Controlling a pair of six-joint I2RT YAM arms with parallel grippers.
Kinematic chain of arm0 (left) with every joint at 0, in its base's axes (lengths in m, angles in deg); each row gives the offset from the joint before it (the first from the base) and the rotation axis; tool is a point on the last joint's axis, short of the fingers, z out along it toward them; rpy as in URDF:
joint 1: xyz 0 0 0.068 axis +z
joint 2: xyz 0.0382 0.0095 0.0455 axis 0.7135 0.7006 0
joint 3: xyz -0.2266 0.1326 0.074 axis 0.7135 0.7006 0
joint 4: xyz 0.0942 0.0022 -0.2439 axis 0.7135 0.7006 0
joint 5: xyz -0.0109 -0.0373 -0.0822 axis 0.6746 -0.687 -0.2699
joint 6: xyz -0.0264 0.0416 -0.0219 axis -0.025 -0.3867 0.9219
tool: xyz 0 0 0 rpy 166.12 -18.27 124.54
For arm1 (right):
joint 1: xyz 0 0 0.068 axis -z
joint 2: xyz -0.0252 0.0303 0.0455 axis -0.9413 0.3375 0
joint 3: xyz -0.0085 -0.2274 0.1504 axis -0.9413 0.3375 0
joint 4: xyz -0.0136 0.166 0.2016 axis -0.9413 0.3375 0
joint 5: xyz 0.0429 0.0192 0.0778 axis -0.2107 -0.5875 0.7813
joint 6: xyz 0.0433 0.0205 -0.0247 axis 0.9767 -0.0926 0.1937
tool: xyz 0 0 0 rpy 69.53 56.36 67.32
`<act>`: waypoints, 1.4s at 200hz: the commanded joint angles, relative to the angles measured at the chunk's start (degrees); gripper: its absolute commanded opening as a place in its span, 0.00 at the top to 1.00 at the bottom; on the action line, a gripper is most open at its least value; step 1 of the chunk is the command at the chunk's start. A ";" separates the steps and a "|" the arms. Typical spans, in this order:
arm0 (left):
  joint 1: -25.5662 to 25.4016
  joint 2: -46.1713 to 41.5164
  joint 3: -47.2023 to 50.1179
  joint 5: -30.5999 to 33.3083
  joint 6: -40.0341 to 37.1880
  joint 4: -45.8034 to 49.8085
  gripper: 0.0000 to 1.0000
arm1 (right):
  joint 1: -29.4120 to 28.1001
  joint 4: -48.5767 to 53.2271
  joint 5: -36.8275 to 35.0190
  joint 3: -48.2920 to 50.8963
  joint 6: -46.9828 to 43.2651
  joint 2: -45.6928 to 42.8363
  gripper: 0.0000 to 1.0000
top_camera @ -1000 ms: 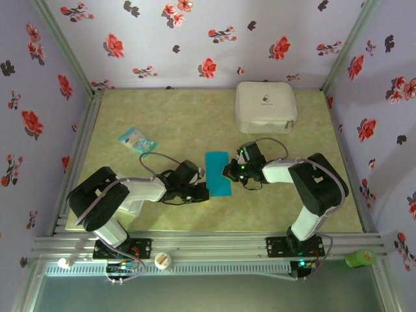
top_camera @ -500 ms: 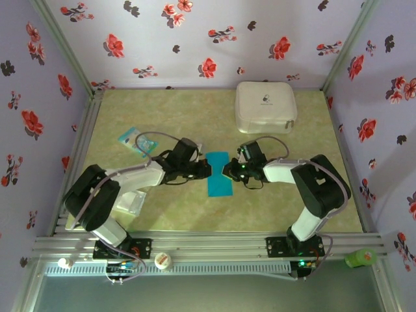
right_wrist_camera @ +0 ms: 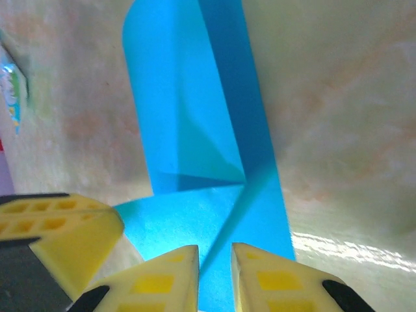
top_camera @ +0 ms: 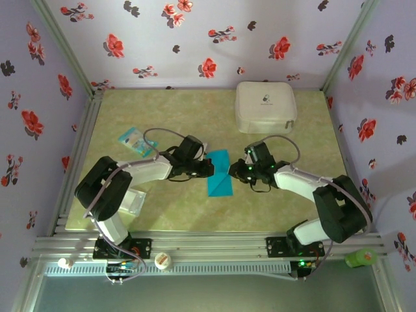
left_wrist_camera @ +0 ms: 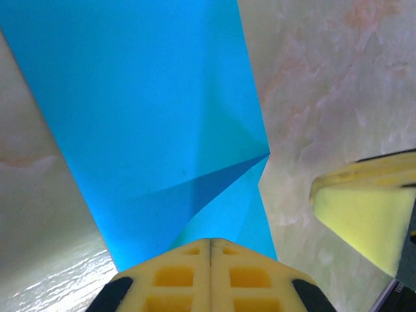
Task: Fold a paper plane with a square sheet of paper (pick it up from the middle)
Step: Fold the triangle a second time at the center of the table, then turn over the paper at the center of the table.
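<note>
My left pincer [left_wrist_camera: 209, 248] is clamped fully together. Its two yellow fingers meet along a seam with no gap, and their tips sit over the near edge of the square sheet of paper [left_wrist_camera: 156, 97]. I cannot tell whether a layer is nipped between them.

My right pincer [right_wrist_camera: 215, 252] stands parted by a narrow slit. Blue paper shows through the gap, and I can see nothing gripped.

In the top view the two face each other across the sheet, the left pincer [top_camera: 207, 168] at its left edge and the right pincer [top_camera: 234, 171] at its right edge. In each wrist view, one yellow finger of the opposite pincer shows at the side.

The square sheet of paper [top_camera: 219, 179] lies near the middle of the worktop [top_camera: 175, 117]. It is folded into a long narrow shape, with one flap turned over along a sharp diagonal crease.

Farther out, a white case [top_camera: 265, 106] sits at the far right of the worktop, well apart from the paper. It is closed, so I cannot see what it contains. A small pale-blue printed packet [top_camera: 137, 140] lies flat to the far left. A clear plastic packet [top_camera: 133, 203] lies by the left arm's base, partly under the arm.
</note>
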 commanded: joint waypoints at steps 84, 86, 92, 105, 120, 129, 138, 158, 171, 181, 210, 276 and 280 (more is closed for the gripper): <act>-0.74 6.54 -0.09 -0.77 -2.85 1.38 1.00 | -0.41 0.24 2.66 2.05 3.76 1.37 0.61; -0.85 6.67 0.03 -0.77 -2.84 1.37 1.00 | -0.43 0.34 2.58 2.06 3.78 1.37 0.61; -0.88 6.90 0.07 -0.77 -2.77 1.28 1.00 | -0.51 0.59 2.30 2.14 3.94 1.17 0.61; -1.10 7.38 0.16 -0.76 -2.81 1.10 1.00 | -0.77 2.12 1.43 2.45 4.05 0.88 0.59; -1.24 7.74 0.18 -0.77 -2.85 1.08 1.00 | -1.29 3.09 1.76 2.40 3.75 0.68 0.57; -1.32 7.81 0.25 -0.77 -2.90 1.10 1.00 | -1.71 3.53 2.04 2.25 3.65 0.65 0.56; -1.33 7.90 0.27 -0.76 -2.85 1.18 1.00 | -2.22 3.89 2.01 2.08 3.62 0.57 0.56; -1.37 7.76 0.18 -0.72 -2.92 1.28 1.00 | -2.89 4.15 1.59 2.15 4.11 0.92 0.56; -1.32 7.76 0.09 -0.77 -2.78 1.21 1.00 | -3.22 3.99 1.57 2.28 4.40 1.11 0.56; -1.45 7.65 0.09 -0.75 -2.75 1.19 1.00 | -3.48 3.99 1.53 2.42 4.58 1.27 0.56; -1.41 7.59 0.36 -0.77 -2.62 0.95 1.00 | -4.03 3.83 1.83 2.32 4.76 1.93 0.57; -1.58 7.65 0.35 -0.75 -2.48 0.86 1.00 | -5.04 1.59 2.25 1.03 4.75 5.08 0.58; -1.63 7.65 0.36 -0.76 -2.48 0.84 1.00 | -5.13 1.33 2.41 0.82 4.84 5.22 0.58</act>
